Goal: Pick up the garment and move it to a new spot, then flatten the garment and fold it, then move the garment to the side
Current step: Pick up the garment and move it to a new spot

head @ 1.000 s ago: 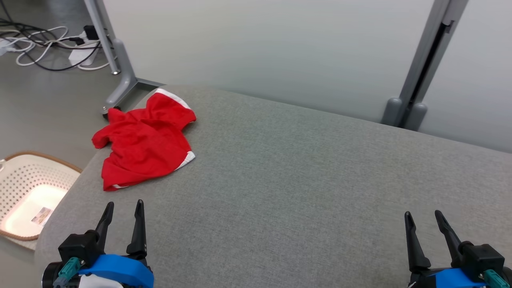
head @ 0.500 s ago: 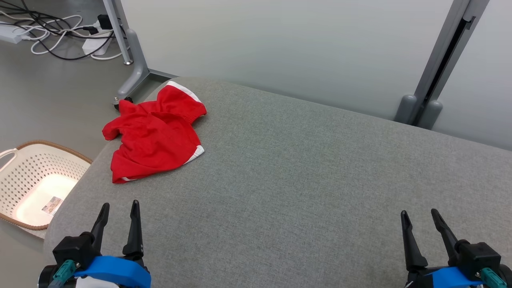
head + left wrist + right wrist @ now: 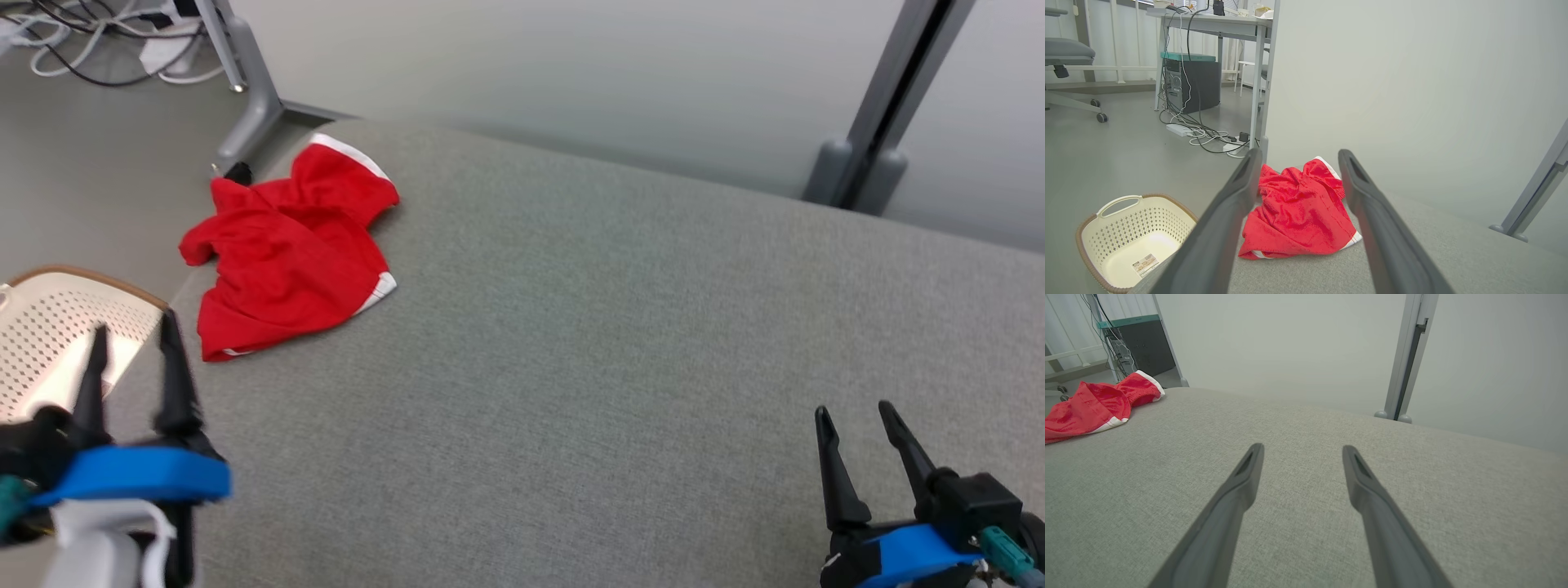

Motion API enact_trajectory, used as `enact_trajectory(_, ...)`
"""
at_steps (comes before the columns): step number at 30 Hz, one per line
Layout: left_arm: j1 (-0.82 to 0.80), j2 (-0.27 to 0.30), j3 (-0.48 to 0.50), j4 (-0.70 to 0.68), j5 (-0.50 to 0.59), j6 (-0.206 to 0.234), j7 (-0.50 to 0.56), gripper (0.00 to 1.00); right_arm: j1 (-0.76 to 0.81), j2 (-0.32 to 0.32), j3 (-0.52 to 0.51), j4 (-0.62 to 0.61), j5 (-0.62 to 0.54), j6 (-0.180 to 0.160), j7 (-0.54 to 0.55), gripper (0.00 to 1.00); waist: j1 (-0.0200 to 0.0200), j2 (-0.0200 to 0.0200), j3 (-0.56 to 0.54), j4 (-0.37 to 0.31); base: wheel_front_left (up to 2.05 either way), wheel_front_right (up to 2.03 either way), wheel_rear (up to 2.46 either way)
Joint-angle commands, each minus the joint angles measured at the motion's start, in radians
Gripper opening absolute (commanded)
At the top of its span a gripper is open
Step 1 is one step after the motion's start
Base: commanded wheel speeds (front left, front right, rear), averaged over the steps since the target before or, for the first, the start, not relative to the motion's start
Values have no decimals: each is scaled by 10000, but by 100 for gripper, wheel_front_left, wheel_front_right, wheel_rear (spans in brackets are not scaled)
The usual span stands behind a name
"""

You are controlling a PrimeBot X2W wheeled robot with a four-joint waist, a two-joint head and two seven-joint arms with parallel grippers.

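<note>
The garment (image 3: 286, 253) is a crumpled red piece with white trim, lying at the far left corner of the grey cushioned surface (image 3: 620, 327). My left gripper (image 3: 135, 331) hovers open at the left edge, a short way in front of the cloth, with empty jaws. Through the left wrist view the garment (image 3: 1298, 212) lies ahead between my spread fingers (image 3: 1237, 196), apart from them. My right gripper (image 3: 851, 415) is open and empty at the lower right, far from the cloth. In the right wrist view the garment (image 3: 1094, 406) lies at the far left.
A cream perforated laundry basket (image 3: 49, 343) stands on the floor to the left, below the surface's edge. Grey frame legs (image 3: 245, 98) and cables (image 3: 73, 41) lie behind the left corner. A pale wall panel with a grey post (image 3: 890, 122) runs along the back.
My left gripper has risen and moved forward and left, toward the garment. The head camera has shifted, so the whole scene sits differently. The right gripper has barely moved.
</note>
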Motion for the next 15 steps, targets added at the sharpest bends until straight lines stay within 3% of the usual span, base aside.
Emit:
enact_trajectory(1, -266, 168, 81, -58, -16, 33, 42, 100, -173, -6, 9, -65, -25, -1, 19, 100, 0, -1, 111, 31, 0, 0, 0)
enact_trajectory(8, -1519, 1039, 917, -268, -441, 523, 1297, 100, -791, -143, 386, -561, -315, -1, 319, 100, 0, -1, 1499, -643, 0, 0, 0)
enact_trajectory(15, -2626, 1833, 1590, 589, -1213, 609, 2601, 100, -1752, -412, 889, -1207, -436, -1, 213, 100, 0, -1, 3153, -1677, 0, 0, 0)
